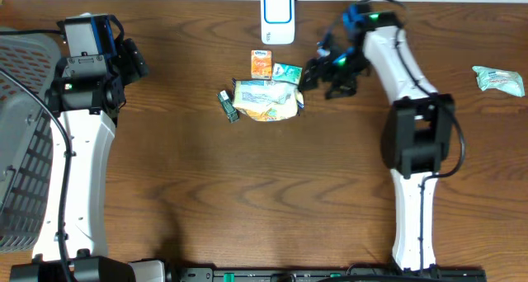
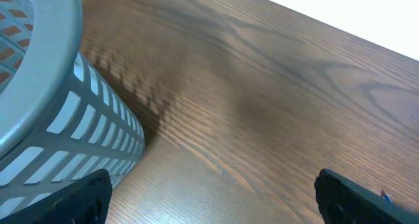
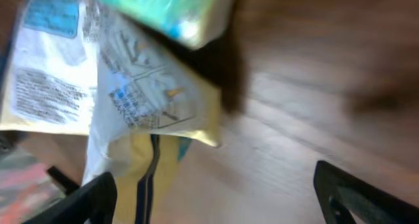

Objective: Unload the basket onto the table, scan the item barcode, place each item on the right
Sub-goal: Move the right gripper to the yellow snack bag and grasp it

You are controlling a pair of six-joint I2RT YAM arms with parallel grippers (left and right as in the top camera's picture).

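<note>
A small pile of items lies at the table's back middle: an orange packet (image 1: 261, 63), a green packet (image 1: 286, 71), a yellow and white bag (image 1: 266, 100) and a small dark item (image 1: 228, 105). The white and blue scanner (image 1: 278, 16) stands behind them. My right gripper (image 1: 318, 77) hovers just right of the pile, open and holding nothing. In the right wrist view the bag (image 3: 131, 99) and green packet (image 3: 167, 8) lie ahead and left of the right gripper (image 3: 216, 204). My left gripper (image 1: 139, 66) is open at the far left, over bare wood.
A grey slatted basket (image 1: 21, 150) sits at the left edge, close beside the left gripper (image 2: 213, 204) in the wrist view, where the basket's wall (image 2: 72, 132) fills the left side. A green and white packet (image 1: 498, 80) lies alone at the far right.
</note>
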